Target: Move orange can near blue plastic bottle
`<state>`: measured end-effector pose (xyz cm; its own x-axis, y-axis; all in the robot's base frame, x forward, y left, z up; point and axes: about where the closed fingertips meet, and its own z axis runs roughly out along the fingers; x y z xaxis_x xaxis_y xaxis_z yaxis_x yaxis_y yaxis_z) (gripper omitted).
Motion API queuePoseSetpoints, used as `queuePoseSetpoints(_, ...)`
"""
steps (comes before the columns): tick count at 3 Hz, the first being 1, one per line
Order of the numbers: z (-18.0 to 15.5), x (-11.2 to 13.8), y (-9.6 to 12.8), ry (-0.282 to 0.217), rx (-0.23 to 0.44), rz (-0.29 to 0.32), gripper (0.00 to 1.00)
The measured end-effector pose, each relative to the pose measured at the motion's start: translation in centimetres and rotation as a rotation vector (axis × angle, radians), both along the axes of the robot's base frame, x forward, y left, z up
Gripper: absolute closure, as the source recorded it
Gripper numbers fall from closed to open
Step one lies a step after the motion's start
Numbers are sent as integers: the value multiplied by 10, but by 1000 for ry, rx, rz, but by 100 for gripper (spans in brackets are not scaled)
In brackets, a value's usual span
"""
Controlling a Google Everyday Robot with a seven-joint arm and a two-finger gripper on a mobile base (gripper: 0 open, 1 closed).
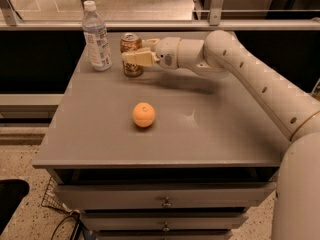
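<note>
The orange can (131, 45), tan-orange with a silver top, stands upright at the back left of the grey table (210, 129). The blue plastic bottle (97, 37), clear with a white cap and pale label, stands upright just left of the can with a small gap between them. My gripper (134, 55) reaches in from the right at the end of the white arm (240, 66). Its fingers sit on either side of the can's body and are open. The can's lower edge rests at the table surface.
A round orange fruit (144, 115) lies near the middle of the table, in front of the can. Drawers (165, 202) run below the table's front edge. A railing (165, 25) runs behind the table. A black object (11, 196) sits on the floor at lower left.
</note>
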<state>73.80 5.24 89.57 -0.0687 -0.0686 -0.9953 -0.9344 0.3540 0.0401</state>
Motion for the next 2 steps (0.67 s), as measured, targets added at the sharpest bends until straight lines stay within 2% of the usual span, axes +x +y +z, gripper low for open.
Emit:
queuePoseSetpoints(1, 0, -1, 3, 0, 1, 5, 0)
queuePoseSetpoints(2, 0, -1, 3, 0, 1, 5, 0)
